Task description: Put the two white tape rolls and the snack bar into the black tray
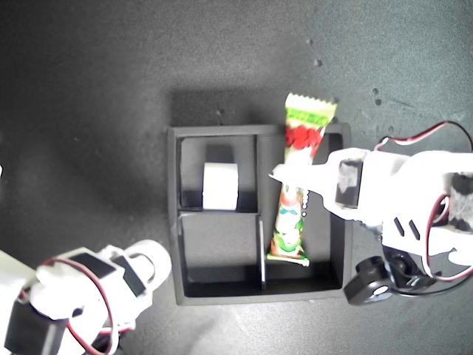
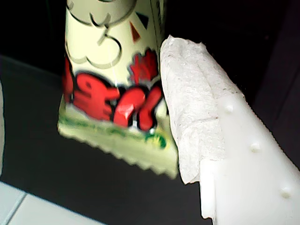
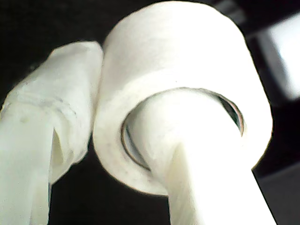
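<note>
Dark grey speckled tabletop (image 1: 89, 89)

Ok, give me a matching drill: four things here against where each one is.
1. snack bar
2. tape roll in tray
3. held tape roll
4. tray

a. on a finger of my second gripper
b. standing on edge in a small compartment
c. on the dark table
d. gripped by my first gripper, one end past the rim

Pairs: 1-d, 2-b, 3-a, 4-c
</note>
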Controlling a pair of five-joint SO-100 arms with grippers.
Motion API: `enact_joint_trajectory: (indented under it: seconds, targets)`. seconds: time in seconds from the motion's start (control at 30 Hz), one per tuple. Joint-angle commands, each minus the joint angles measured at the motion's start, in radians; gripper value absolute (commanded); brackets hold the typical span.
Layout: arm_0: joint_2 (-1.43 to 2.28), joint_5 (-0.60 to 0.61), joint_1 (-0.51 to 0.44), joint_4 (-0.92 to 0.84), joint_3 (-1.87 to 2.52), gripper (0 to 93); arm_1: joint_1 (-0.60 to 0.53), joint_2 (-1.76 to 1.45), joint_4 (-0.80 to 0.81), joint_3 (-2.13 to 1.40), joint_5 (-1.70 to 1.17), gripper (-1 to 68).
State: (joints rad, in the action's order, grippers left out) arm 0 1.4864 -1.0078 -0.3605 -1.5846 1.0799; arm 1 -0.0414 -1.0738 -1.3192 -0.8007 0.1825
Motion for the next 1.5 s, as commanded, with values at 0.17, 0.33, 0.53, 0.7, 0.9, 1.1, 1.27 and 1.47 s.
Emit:
enact_joint_trajectory:
  seconds: [0.17,0.33,0.53,0.7,0.9,1.1,1.27,1.47]
  targets:
    - [-0.601,0.072,0.006,-0.247,-0.94,0.4,0.04,-0.029,-0.486,0.801,0.851,-0.5]
    - [-0.762,0.02,0.012,-0.247,-0.977,0.8,-0.02,-0.245,-0.483,0.73,1.025,-0.6]
    - [-0.799,-0.032,0.02,-0.249,-0.933,13.2,-0.038,-0.333,-0.483,0.64,1.066,-0.7]
    - [-0.65,-0.037,0.023,-0.249,-0.833,16.6,0.005,-0.356,-0.483,0.548,1.078,-0.7]
    - [-0.025,-0.054,0.173,-0.25,-0.337,1.3,0.037,-0.575,-0.482,0.296,1.16,-0.7]
    - [0.687,-0.063,0.347,-0.187,0.253,0.1,0.043,-1.011,-0.394,-0.247,1.197,-0.7]
    - [1.149,-0.11,0.325,0.054,0.862,0.1,0.051,-1.522,-0.106,-1.037,1.137,-0.7]
    - [1.459,-0.163,0.253,0.273,1.39,0.1,-0.021,-1.842,0.095,-1.634,1.095,-0.7]
